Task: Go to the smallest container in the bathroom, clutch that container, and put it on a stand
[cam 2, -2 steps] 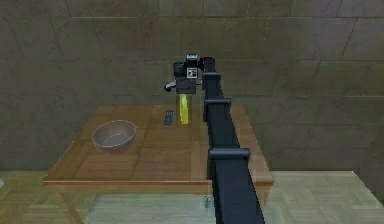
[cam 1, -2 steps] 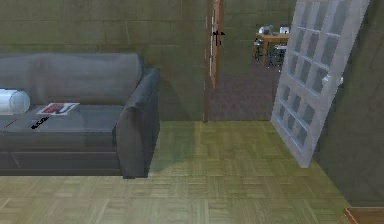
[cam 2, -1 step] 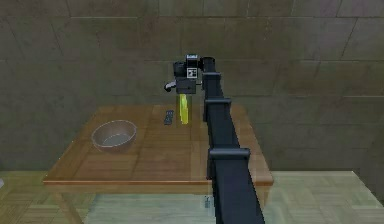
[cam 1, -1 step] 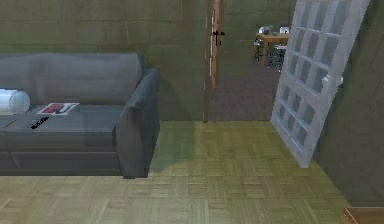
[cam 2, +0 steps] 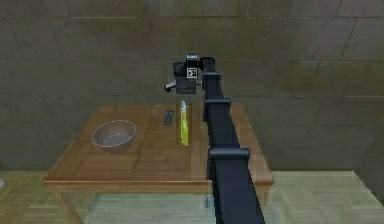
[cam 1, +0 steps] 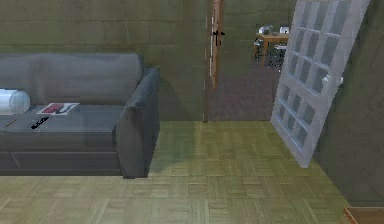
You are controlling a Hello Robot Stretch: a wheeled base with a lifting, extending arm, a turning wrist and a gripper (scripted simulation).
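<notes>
The gripper (cam 2: 176,84) hangs at the far edge of a wooden table (cam 2: 100,170); its grip cannot be told, nor whether it holds anything. On the table lie a shallow, round grey bowl (cam 2: 113,134), a small dark thing (cam 2: 168,119) and a yellow stick (cam 2: 184,122) just beneath the gripper. Whether the bowl is the wanted container cannot be told. Ahead stand a grey sofa (cam 1: 100,120) and a doorway (cam 1: 240,70).

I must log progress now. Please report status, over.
Gripper by brown wooden table; cannot tell if it holds anything. Slim yellow-green stick and round grey bowl on that table. Ahead: open doorway, white paned door beside it.
</notes>
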